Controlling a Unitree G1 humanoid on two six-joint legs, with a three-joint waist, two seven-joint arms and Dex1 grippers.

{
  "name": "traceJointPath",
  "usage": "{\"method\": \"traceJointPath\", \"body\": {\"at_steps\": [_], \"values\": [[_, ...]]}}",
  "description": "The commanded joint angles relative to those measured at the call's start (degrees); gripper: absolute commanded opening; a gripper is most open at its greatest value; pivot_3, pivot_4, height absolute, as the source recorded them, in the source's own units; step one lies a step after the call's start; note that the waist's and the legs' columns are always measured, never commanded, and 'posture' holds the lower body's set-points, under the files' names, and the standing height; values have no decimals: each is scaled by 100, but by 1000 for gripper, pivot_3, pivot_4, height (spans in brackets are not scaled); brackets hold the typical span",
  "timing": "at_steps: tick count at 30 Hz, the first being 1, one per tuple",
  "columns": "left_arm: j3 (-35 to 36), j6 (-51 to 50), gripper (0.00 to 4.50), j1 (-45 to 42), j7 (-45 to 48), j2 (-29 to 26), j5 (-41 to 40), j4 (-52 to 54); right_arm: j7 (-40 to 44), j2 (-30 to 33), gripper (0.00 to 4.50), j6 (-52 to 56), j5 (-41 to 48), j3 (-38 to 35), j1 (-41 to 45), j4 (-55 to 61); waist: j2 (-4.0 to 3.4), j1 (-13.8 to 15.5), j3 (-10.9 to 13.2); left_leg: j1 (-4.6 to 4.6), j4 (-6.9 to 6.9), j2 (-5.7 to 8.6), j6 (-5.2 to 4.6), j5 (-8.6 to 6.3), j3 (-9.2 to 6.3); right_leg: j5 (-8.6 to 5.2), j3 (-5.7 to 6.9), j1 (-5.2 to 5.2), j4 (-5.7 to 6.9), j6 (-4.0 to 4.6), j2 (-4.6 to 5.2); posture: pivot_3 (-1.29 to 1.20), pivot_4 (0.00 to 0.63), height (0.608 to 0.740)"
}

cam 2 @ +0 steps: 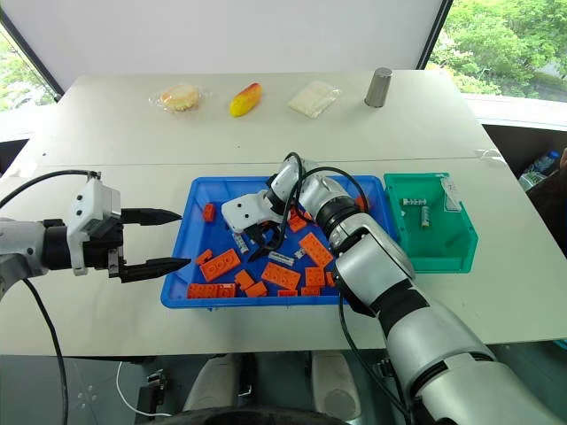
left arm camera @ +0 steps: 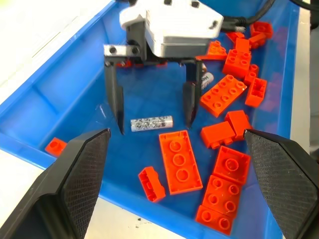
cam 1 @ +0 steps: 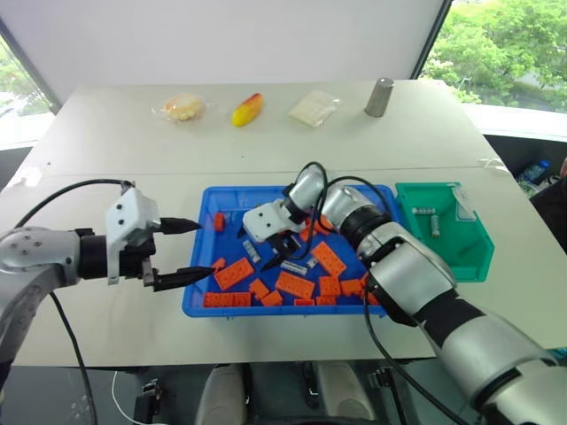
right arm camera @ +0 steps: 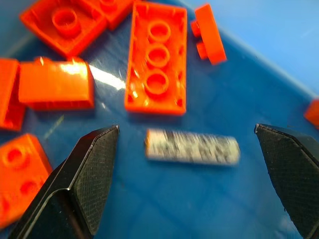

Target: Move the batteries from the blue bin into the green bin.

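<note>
Straddling: right gripper [left arm camera: 152, 117] spread wide over one battery [left arm camera: 151, 123] on the blue bin [cam 1: 202, 292] floor, fingers either side, nothing gripped.
Hidden: the right arm covers the bin's middle; contact between fingertips and floor cannot be told.
Left gripper [cam 1: 182, 252]: level at the bin's left rim, fingers wide apart, empty.
Green bin [cam 1: 469, 257]: beside the blue bin, two batteries [cam 1: 429, 219] inside.
Bricks [cam 1: 292, 283]: scattered around the battery.

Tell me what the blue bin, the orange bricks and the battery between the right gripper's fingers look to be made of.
Blue bin: glossy moulded plastic, its floor throwing soft reflections. Orange bricks: hard shiny plastic with round studs. Battery: probably metal under a printed silver-grey wrap, going by its pale sheen and dark markings. It lies between the fingers of the open right gripper.
</note>
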State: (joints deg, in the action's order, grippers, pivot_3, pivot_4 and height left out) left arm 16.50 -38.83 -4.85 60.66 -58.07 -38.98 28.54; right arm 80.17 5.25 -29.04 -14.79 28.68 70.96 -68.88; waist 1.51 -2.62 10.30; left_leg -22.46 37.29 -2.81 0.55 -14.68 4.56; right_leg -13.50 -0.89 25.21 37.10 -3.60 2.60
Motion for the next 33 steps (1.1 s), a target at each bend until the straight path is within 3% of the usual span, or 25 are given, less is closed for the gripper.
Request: {"method": "traceJointPath", "body": {"at_steps": [1,4,7,13,17,25,28,33], "values": [[207,1,4500,10,-85,-11,-97,191,-95,-43,4477,-68,-160,-27,63,-180,0,0,0,2,-1,0,0,0,0,0,0,-1,0,0,0,0,150,740],[194,10,4500,17,-110,-7,-97,193,35,-106,3647,-27,-89,-118,37,-194,0,0,0,3,-1,0,0,0,-1,0,-1,-2,0,0,0,0,150,740],[143,44,4500,-27,-110,-8,-75,133,88,-134,2284,-53,-90,-155,11,-166,0,-7,0,3,-1,0,0,0,-1,0,-1,-1,0,0,0,0,150,740],[-26,59,4500,-187,-129,45,-66,72,-77,-29,2250,144,9,-374,35,-24,0,-3,0,3,-3,-1,0,0,-2,0,-1,-1,0,0,0,0,150,740],[-109,65,4500,-199,-171,149,-60,106,73,545,2250,687,475,-887,30,683,-2,20,2,-1,-2,1,1,0,-2,0,-1,0,0,0,3,0,150,740],[-390,137,4500,-499,-405,495,-36,92,661,3282,2250,4384,1738,-2361,-1443,4991,0,164,3,-11,-2,10,-1,-1,-4,0,-2,0,-15,-2,19,0,150,740],[-614,227,4500,-723,-294,535,29,-48,551,4476,2250,4671,1725,-2852,-2237,5519,0,221,4,-13,-3,11,-1,-1,-1,-2,6,1,-18,-1,10,0,150,740],[-894,410,4500,-1051,-172,621,197,-365,9,5395,2250,4944,1680,-3268,-3300,5728,1,78,5,6,-3,6,-2,-1,15,-7,-13,-4,-27,7,-4,0,150,740]]}}
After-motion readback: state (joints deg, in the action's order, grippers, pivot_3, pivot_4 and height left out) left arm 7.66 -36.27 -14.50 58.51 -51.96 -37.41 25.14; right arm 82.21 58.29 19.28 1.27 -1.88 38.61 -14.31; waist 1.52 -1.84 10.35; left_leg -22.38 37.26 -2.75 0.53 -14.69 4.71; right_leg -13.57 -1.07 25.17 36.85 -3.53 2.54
